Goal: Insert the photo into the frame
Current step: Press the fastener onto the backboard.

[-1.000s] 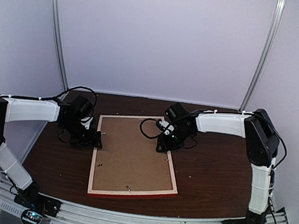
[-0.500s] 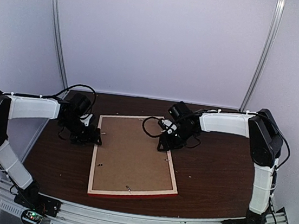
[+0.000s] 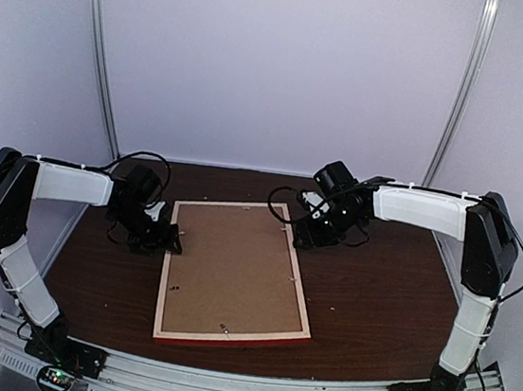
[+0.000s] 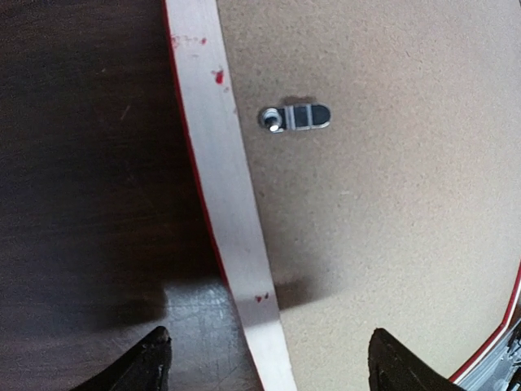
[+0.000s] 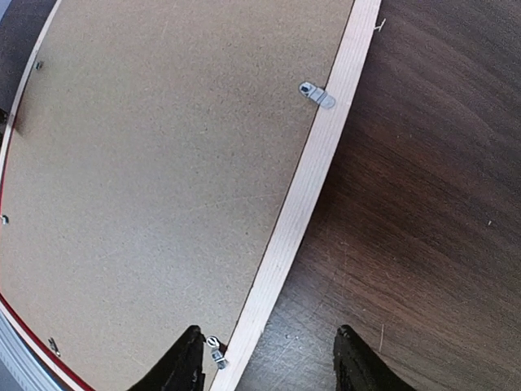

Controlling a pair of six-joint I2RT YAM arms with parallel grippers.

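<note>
On the left side of the dark table (image 3: 372, 304), the left gripper (image 3: 163, 239) sits over the pale left edge of the frame (image 3: 167, 284). Its two fingers are wide apart and hold nothing. The frame lies face down in the middle of the table with a brown board (image 3: 233, 268) filling its back, and the right gripper (image 3: 306, 237) hangs over its far right edge, fingers apart and empty too.

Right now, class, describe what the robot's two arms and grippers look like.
The left arm and right arm match: white shells, black joints, loose black cables at the wrists. The left gripper and right gripper each have two dark, tapered fingers.
</note>
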